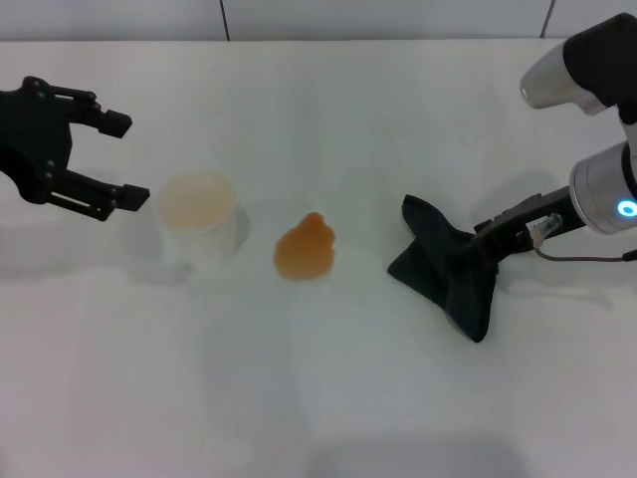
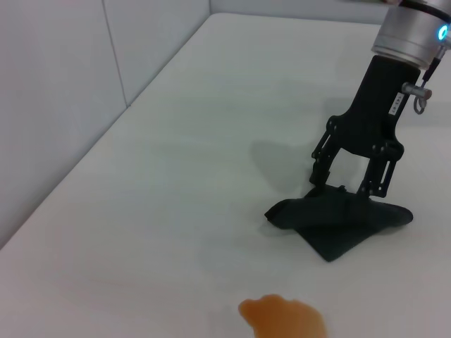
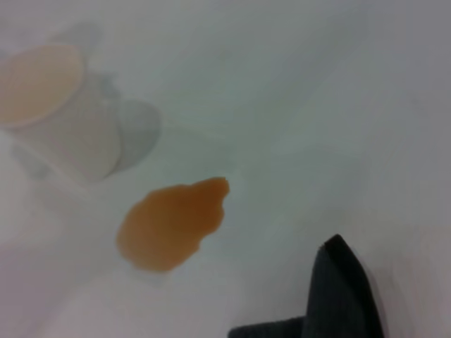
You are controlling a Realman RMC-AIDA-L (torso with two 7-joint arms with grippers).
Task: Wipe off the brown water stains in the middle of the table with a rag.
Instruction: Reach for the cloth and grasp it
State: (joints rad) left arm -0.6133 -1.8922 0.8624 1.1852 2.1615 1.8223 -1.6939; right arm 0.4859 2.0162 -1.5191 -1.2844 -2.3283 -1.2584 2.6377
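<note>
The brown water stain (image 1: 306, 249) is an orange-brown lobed blotch in the middle of the white table (image 1: 328, 398). The dark rag (image 1: 448, 267) lies on the table to the stain's right, a short gap away. My right gripper (image 1: 485, 245) is open at the rag, whose ends flare out. The left wrist view shows that gripper (image 2: 349, 189) down on the rag (image 2: 338, 225), with the stain (image 2: 285, 318) nearer the camera. The right wrist view shows the stain (image 3: 173, 224) and a rag corner (image 3: 342, 296). My left gripper (image 1: 127, 159) is open and empty at the far left.
A translucent white cup (image 1: 199, 221) with a brownish inside stands upright just left of the stain, between it and my left gripper; it also shows in the right wrist view (image 3: 53, 105). A grey wall runs along the table's far edge (image 1: 299, 40).
</note>
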